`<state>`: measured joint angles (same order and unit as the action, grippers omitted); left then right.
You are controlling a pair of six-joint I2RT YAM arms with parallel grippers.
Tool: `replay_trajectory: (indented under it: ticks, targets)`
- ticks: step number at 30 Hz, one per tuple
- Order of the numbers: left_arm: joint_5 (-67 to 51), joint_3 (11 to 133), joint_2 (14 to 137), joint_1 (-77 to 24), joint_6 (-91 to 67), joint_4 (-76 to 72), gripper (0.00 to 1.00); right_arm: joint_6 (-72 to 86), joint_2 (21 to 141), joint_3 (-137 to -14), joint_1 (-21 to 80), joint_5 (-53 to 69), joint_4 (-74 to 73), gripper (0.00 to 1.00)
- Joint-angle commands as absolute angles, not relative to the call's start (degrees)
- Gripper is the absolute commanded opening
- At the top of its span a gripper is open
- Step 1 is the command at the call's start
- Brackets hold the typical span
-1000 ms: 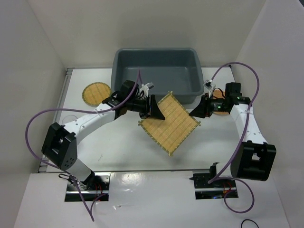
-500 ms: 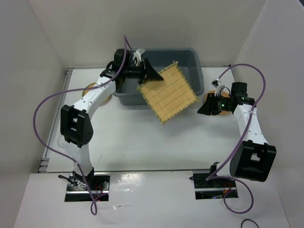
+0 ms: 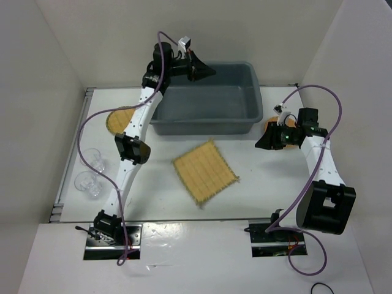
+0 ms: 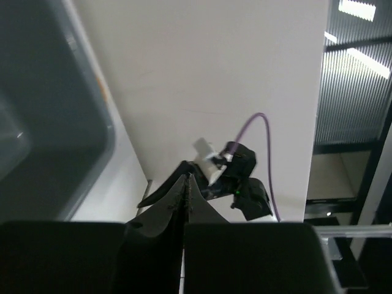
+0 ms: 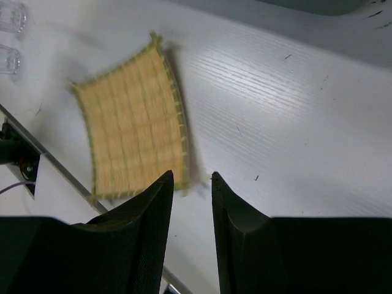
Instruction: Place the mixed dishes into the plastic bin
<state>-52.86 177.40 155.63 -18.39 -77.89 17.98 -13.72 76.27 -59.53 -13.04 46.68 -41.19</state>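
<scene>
The square yellow woven mat [image 3: 205,173] is in the air above the white table in front of the grey plastic bin [image 3: 202,125], outside it. My left gripper [image 3: 210,71] is shut and empty, raised high over the bin's back left rim. My right gripper [image 3: 260,143] hovers right of the mat, slightly open with nothing between its fingers. An orange disc [image 3: 267,125] peeks out behind it. The yellow dark-rimmed disc [image 3: 118,120] lies left of the bin, partly behind the left arm. The right wrist view shows the mat [image 5: 131,144] just beyond the open gripper [image 5: 192,177]. The left wrist view shows the shut gripper [image 4: 185,178] and the bin's corner [image 4: 43,116].
Two clear glasses [image 3: 92,158] [image 3: 87,182] stand near the table's left edge. White walls enclose the table on three sides. The left arm stretches upright from its base across the table's left part. Purple cables loop beside both arms.
The left arm carried the mat up toward the bin, then the mat came free and is still in the air above the table in front of it. The left gripper shut and rose higher. The right arm shifted slightly right.
</scene>
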Motion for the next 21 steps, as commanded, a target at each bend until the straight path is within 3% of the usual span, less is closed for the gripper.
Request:
replay_trajectory:
  ticks: [1,15,21]
  targets:
    - [-55.0,179.7,159.0,-18.5,-81.0,19.7,0.00,-13.1,74.1,-58.8,-13.7,47.5,-38.6,0.37]
    - [-52.0,179.7,152.7,-18.5,-60.0,39.4,0.00,-16.7,75.9,-58.8,-13.7,51.9,-40.2,0.48]
    - [-41.3,179.7,146.2,-20.3,-44.6,53.5,0.00,-23.1,76.5,-60.1,-8.8,53.1,-43.4,0.54]
